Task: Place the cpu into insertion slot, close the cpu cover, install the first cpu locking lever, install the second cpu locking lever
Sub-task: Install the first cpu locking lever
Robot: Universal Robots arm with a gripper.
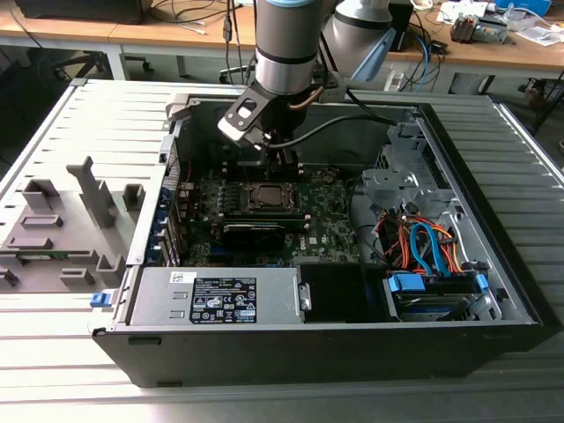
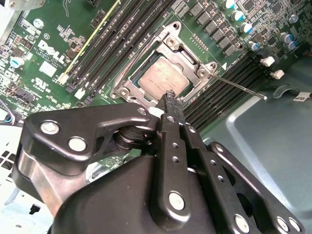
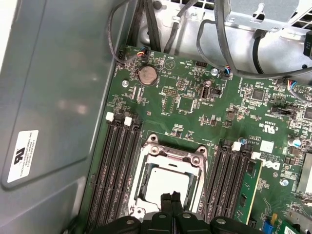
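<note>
Fingers (image 3: 166,200) together, tips at cpu cover (image 3: 170,157) edge; cpu (image 3: 168,181) seated beneath; white label (image 3: 23,153) on case wall (image 3: 58,87).

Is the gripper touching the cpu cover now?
Cannot tell. In both wrist views the gripper overlaps the edge of the cpu cover, but neither contact nor a gap shows plainly.

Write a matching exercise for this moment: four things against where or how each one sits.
1 cpu
2 cpu cover
3 end effector
4 locking lever

A closed, at the socket edge
B thin rod sticking out from the socket's corner
C metal frame lying around the chip
D seated in the socket, grey top showing

Pairs: 1-D, 2-C, 3-A, 4-B
</note>
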